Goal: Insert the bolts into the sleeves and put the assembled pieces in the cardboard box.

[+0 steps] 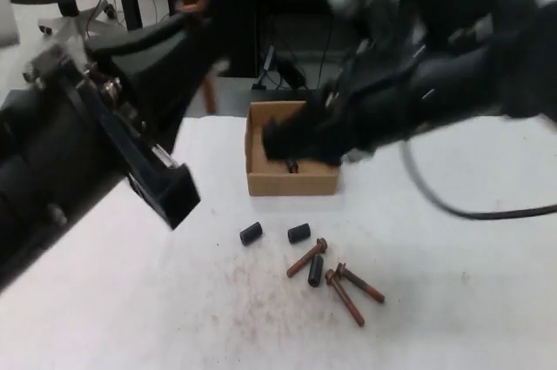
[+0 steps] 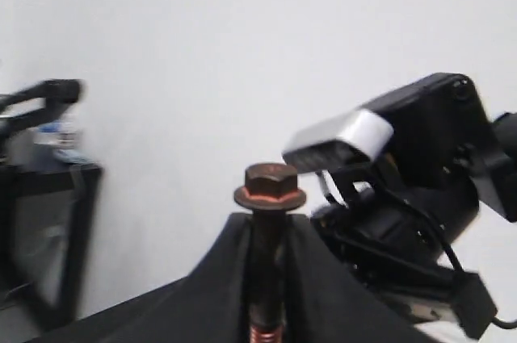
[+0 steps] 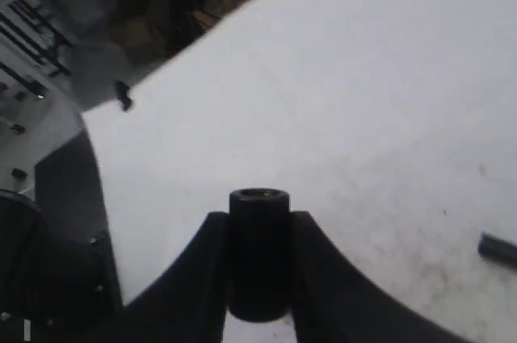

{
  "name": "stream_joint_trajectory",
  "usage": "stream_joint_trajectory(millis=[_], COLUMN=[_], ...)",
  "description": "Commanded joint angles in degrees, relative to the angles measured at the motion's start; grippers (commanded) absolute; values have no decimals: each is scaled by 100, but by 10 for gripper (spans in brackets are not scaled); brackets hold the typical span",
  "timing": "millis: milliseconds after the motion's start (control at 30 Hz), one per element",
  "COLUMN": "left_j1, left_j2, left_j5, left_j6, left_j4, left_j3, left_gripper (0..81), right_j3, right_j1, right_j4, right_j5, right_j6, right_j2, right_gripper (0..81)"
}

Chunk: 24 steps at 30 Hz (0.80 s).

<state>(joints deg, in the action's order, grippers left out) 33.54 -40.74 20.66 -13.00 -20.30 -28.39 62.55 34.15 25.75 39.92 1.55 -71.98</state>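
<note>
No text, number, brand or sign can be read. The cardboard box (image 1: 291, 183) shows plain brown walls. A pale patch (image 2: 343, 137) on the right arm's housing (image 2: 428, 157), seen from the left wrist, is too blurred to tell whether it bears print.

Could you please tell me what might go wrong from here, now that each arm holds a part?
1. The left gripper holds a bolt and the right gripper a sleeve; a skewed meeting could jam them or push one loose.
2. The right arm seems to hang over the cardboard box; releasing there would drop a bare sleeve in.
3. Near the box lie loose bolts and loose sleeves; a low sweep might scatter them.
</note>
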Motion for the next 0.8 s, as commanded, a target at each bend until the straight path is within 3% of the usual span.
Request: stream_joint_trajectory(millis=[0, 267, 367, 467, 600, 767], left_j1=[-112, -565, -570, -570, -570, -570], left_j2=[-59, -428, -695, -969, -1245, -1290], left_j5=[605, 1989, 2256, 2423, 2483, 2487], left_j6=[-294, -722, -1182, -1907, -2633, -2645], left_j4=[-191, -411, -902, -1584, -2230, -2321], left_j3=[-121, -613, -729, -756, -756, -756], left_gripper=[0, 0, 0, 0, 0, 0], right_j3=[-111, -1598, -2135, -2573, -2883, -2901], right_j1=[-16, 92, 270, 561, 954, 999], right_j4=[-33, -1391, -2575, -4329, -6423, -6791], right_j5=[143, 161, 161, 29, -825, -916], right_j6=[-213, -155, 738, 1440, 1425, 1425], right_j2=[314, 1056, 1019, 924, 734, 556], right_gripper=[9, 9, 9, 9, 9, 9])
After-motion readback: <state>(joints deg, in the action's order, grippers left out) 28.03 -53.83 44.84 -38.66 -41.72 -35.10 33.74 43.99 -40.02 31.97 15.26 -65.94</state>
